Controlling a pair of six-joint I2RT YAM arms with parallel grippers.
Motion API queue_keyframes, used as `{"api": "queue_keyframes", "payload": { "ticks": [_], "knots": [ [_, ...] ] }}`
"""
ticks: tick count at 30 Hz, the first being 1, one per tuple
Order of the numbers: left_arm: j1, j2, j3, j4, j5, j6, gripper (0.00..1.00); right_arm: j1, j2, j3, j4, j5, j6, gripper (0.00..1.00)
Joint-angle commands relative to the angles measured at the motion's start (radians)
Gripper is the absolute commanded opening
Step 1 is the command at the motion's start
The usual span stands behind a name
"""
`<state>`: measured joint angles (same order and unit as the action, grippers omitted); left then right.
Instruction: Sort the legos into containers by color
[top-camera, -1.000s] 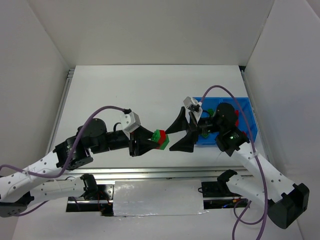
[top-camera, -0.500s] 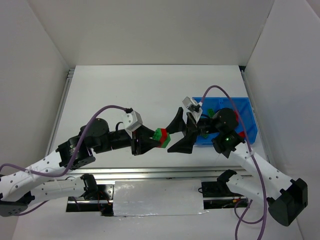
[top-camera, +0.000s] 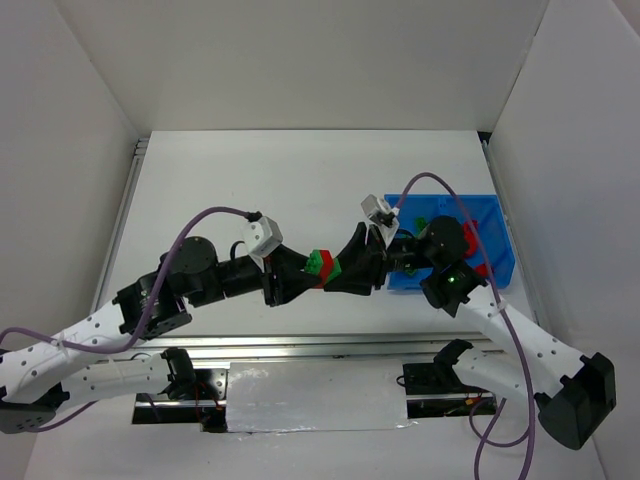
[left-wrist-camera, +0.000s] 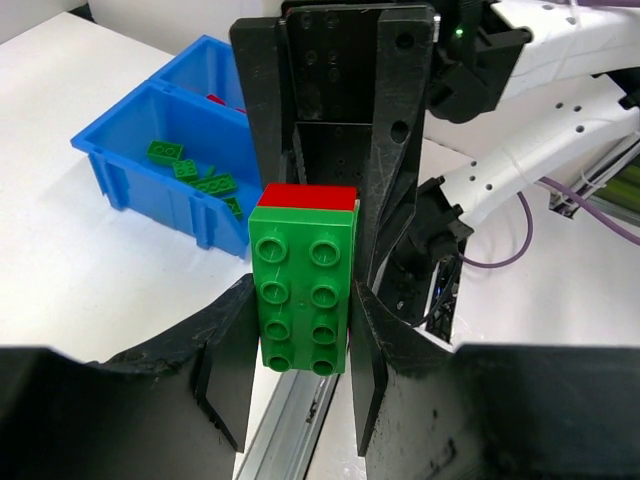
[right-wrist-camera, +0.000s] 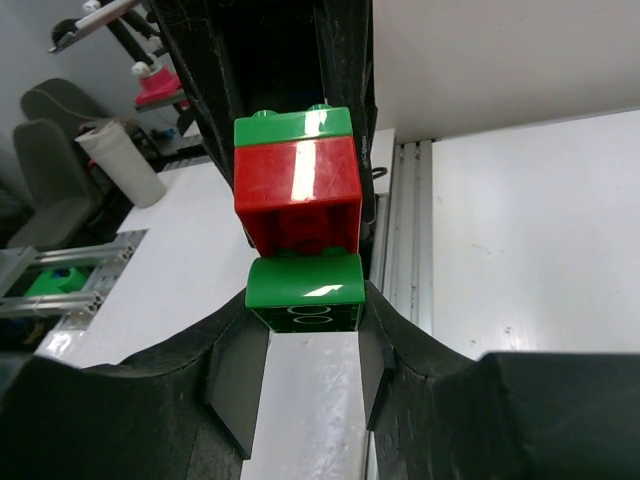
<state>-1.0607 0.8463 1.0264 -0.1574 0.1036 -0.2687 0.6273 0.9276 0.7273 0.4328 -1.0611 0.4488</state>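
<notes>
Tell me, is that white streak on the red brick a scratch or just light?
Just light: in the right wrist view, glare bounces off the red brick, and the chairs behind look soft; in the left wrist view, the green brick is sharp and glare-free; in the top external view, the light is even and the shadows are faint.

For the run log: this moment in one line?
left gripper: shut on red-green stack; right gripper: shut on same stack; stack: midair, beside blue bin
</notes>
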Motion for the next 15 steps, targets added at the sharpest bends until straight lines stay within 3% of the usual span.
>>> {"api": "queue_keyframes", "payload": {
  "ticks": [1, 5, 9, 12, 13, 15],
  "knots": [
    [0.011, -0.047, 0.001, 0.039, -0.042, -0.004, 0.0, -0.05, -0.038, -0.029, -0.074, 0.053, -0.084, 0.0],
    [0.019, -0.084, -0.012, 0.042, -0.056, 0.003, 0.0, -0.165, -0.044, -0.1, -0.035, 0.013, -0.027, 0.0],
    [0.021, -0.098, -0.02, 0.029, -0.079, 0.003, 0.0, -0.326, -0.052, -0.147, -0.129, 0.199, -0.019, 0.0],
    [0.021, -0.098, -0.032, 0.018, -0.091, 0.005, 0.0, -0.359, -0.027, -0.095, -0.317, 0.581, 0.031, 0.03],
    [0.021, -0.098, -0.037, 0.015, -0.099, 0.002, 0.0, -0.365, 0.0, -0.073, -0.375, 0.851, 0.057, 0.07],
    [0.021, -0.084, -0.04, 0.01, -0.099, 0.0, 0.0, -0.377, 0.039, -0.008, -0.52, 1.028, 0.134, 0.07]
  ]
}}
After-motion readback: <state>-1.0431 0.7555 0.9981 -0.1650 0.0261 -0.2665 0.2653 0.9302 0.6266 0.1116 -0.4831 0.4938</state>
